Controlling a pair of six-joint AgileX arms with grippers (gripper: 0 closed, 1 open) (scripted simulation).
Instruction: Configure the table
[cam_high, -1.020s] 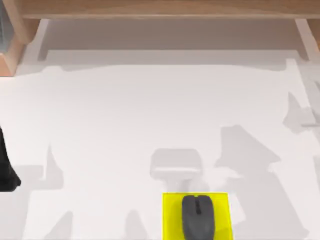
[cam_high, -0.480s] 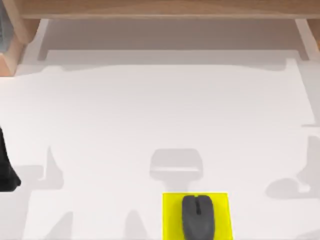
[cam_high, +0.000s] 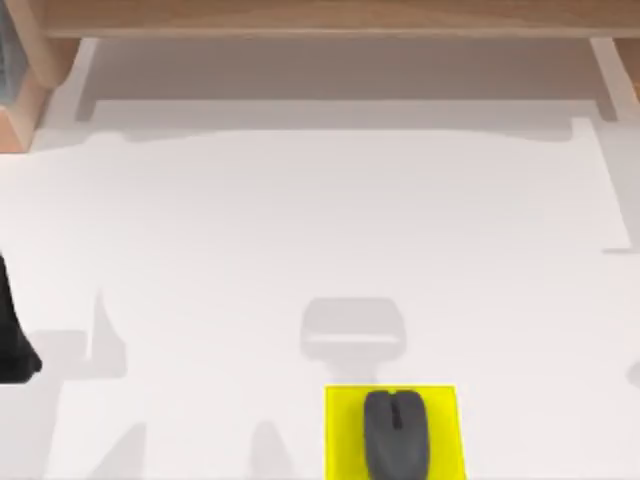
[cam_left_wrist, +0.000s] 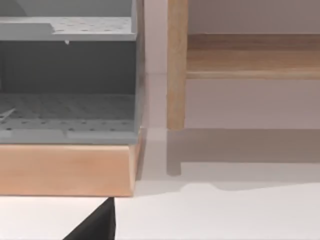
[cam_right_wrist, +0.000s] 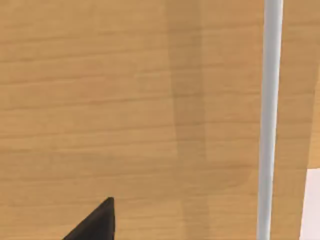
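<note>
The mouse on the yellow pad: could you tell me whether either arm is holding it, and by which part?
Nothing holds it. The dark grey mouse lies free on the yellow pad near the table's front edge; the left arm sits at the left edge, well away from it.

The big arm shadow that lay across the right half of the table (cam_high: 330, 220) a second ago has slid away: half a second back only a blob remained at the lower right of the frame, and now just a faint sliver touches the right edge, leaving that side of the tabletop bright.
</note>
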